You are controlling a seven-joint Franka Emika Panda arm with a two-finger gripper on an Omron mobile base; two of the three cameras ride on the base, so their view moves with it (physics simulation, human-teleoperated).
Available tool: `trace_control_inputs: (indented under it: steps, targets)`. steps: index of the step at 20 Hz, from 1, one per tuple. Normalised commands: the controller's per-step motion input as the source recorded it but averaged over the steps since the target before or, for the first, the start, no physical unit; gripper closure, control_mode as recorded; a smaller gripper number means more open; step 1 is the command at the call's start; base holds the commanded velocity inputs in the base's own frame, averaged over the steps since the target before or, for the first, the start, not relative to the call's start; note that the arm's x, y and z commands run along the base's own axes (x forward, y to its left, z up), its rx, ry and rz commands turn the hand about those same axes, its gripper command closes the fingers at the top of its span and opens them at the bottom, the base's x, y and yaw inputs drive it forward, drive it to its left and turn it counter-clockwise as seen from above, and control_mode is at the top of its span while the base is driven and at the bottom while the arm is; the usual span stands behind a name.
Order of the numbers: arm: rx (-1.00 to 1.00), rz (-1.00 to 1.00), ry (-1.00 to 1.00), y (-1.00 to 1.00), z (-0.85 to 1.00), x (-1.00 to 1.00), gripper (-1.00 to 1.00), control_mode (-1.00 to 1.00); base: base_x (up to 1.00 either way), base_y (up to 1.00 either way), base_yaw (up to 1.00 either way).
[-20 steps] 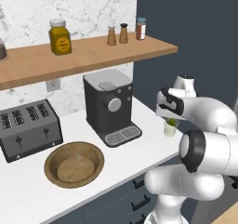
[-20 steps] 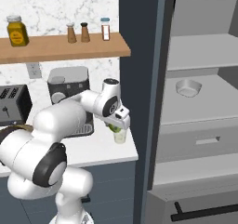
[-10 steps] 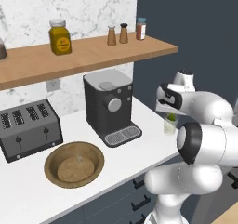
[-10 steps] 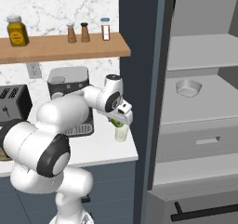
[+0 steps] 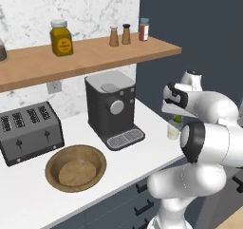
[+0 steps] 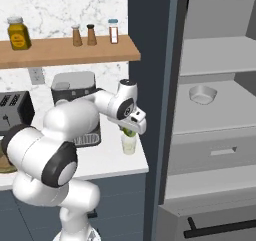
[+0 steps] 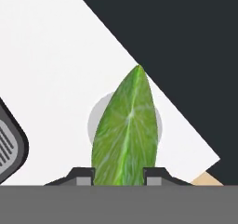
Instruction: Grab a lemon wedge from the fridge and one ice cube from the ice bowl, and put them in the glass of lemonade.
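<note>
Lemon wedge (image 7: 126,130), green-skinned, sits clenched between the two fingertips (image 7: 83,175) of the hand (image 6: 131,130), its point aimed away from the camera at about 12 o'clock in the hand view. Directly behind it there shows the pale round rim of the glass of lemonade (image 7: 155,121), so the wedge is lined up over the mouth, presumably so a release drops it straight in.

From the right base view the hand hangs just above the glass of lemonade (image 6: 128,143), which stands on the white desk (image 6: 105,160) near its right edge, at roughly 4 o'clock from the coffee machine (image 6: 75,87). The arm is folded tight: the forearm reaches across in front of the coffee machine and the wrist turns the hand downward over the glass. In the left base view the glass (image 5: 173,128) peeks out beside the arm.

Farther left, the ice bowl (image 5: 76,167) rests on the desk in front of the toaster (image 5: 29,133). Beyond the desk's right end, the fridge (image 6: 210,60) stands open, a small bowl (image 6: 203,94) on one shelf. The ice cube step looks not yet done.
</note>
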Motion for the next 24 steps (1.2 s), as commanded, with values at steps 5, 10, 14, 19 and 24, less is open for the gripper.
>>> trace_control_inputs:
  steps: [5, 10, 14, 19, 24]
  targets:
    - [0.00, 0.00, 0.00, 0.00, -0.10, 0.13, 1.00, -1.00, 0.00, 0.00, 0.00]
    - [0.00, 0.00, 0.01, 0.00, -0.47, -0.05, 1.00, -1.00, 0.00, 0.00, 0.00]
    - [0.00, 0.00, 0.00, 0.00, -0.03, -0.04, 1.00, -1.00, 0.00, 0.00, 0.00]
    - [0.00, 0.00, 0.00, 0.00, 0.00, 0.00, 1.00, -1.00, 0.00, 0.00, 0.00]
    - [0.00, 0.00, 0.00, 0.00, 0.00, 0.00, -1.00, -1.00, 0.00, 0.00, 0.00]
